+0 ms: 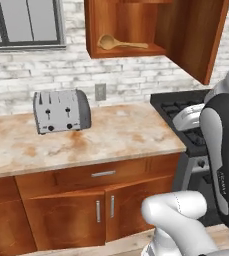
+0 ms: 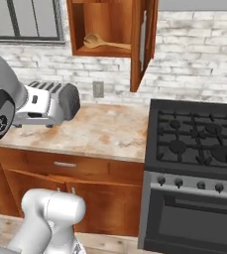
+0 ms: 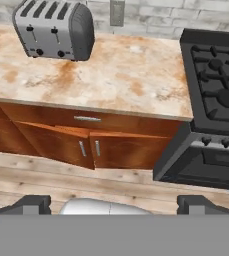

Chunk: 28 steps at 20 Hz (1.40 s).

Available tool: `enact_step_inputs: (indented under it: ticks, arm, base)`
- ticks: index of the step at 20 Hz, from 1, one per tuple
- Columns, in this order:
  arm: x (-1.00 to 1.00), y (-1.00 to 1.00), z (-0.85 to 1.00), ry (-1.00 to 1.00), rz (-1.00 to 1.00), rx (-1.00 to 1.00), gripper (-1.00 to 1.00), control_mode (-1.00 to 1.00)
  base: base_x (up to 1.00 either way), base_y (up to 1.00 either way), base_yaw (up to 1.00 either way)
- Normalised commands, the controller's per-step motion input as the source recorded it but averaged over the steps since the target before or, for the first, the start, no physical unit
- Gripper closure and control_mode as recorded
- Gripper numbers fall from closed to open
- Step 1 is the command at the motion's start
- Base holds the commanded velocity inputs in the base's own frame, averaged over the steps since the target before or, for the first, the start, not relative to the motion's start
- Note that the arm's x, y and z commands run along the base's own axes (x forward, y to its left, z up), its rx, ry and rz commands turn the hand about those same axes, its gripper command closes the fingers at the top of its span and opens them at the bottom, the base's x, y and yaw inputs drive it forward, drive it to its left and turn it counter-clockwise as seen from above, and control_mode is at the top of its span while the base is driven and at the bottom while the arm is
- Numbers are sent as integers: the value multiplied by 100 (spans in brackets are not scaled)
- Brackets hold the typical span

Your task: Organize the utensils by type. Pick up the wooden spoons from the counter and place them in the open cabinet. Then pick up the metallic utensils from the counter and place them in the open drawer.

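One wooden spoon (image 1: 118, 44) (image 2: 102, 43) lies on the shelf of the open cabinet (image 1: 131, 22) (image 2: 105, 20), bowl to the left. The cabinet door (image 1: 196, 35) stands swung out to the right. Below it the counter (image 1: 116, 135) (image 2: 105, 131) (image 3: 116, 75) shows bare stone around a toaster. My gripper (image 3: 115, 204) is open and empty, its fingertips (image 3: 33, 202) spread wide. It hovers back from the counter's front edge and looks down at it. The metallic utensils are out of view and the drawer is closed.
A silver toaster (image 1: 61, 111) (image 2: 50, 101) (image 3: 53, 27) stands at the back left of the counter. A black gas stove (image 1: 186, 117) (image 2: 199, 134) (image 3: 216, 85) adjoins the counter on the right. Closed drawer fronts and base cabinet doors (image 3: 86, 145) run underneath.
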Motion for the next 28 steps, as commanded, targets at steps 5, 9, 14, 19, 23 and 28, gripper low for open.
enact_step_inputs:
  ticks: [5, 9, 14, 19, 23, 28]
  arm:
    - [0, 0, 0, 0, 0, 0, -100, 100]
    - [0, 0, 0, 0, 0, 0, -100, 100]
    - [0, 0, 0, 0, 0, 0, -100, 100]
    - [0, 0, 0, 0, 0, 0, -100, 100]
    - [0, 0, 0, 0, 0, 0, -100, 100]
    - [0, 0, 0, 0, 0, 0, -100, 100]
  base:
    - [-84, 0, 0]
    - [-77, 0, 0]
    - [-55, -6, 0]
    - [-22, -22, 0]
    - [-4, -22, 0]
    - [33, -66, 0]
